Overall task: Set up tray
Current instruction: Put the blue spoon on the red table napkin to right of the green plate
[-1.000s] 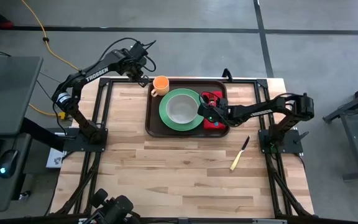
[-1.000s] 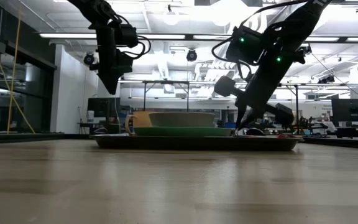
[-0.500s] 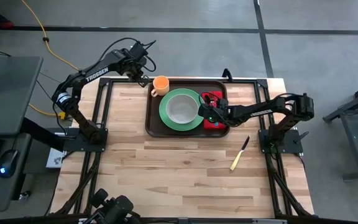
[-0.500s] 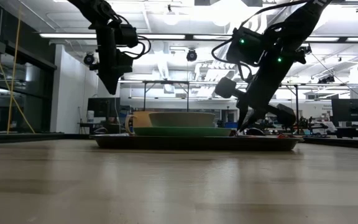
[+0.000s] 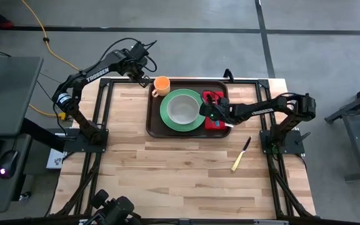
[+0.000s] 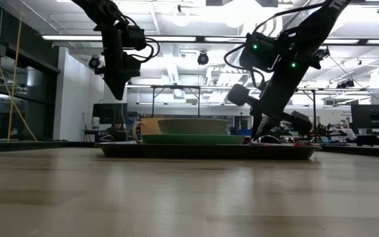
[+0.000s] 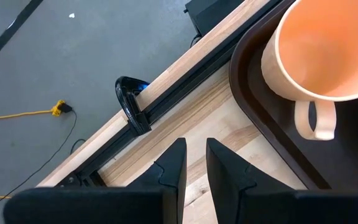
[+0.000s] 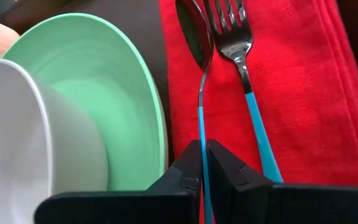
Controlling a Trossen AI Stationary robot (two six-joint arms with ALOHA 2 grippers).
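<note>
The wooden tabletop (image 5: 167,169) stands on a grey concrete floor crossed by dark lines; behind it the low view shows a bright workshop with ceiling lights and benches. A desk with a keyboard sits off the tabletop's left edge.

The tray (image 5: 154,122) lies at the far middle of the tabletop, its far rim close to the far edge. On it sit a green plate (image 5: 167,117) holding a white bowl (image 5: 182,109), an orange cup (image 5: 162,85) at the far left corner, and a red napkin (image 5: 217,122) at the right end carrying a spoon (image 8: 194,37) and a fork (image 8: 235,37) with blue handles. A knife (image 5: 240,155) lies on bare wood to the right, nearer than the tray. The whole near half of the tabletop is open wood.

The left hand (image 7: 191,165) hangs above the far left part of the tabletop, just left of the tray and cup, its fingers a little apart and grasping nothing. The right hand (image 8: 202,165) is low over the napkin, clenched on the spoon's blue handle.

Against a second ago the right hand has shifted slightly; the left arm has not moved.
</note>
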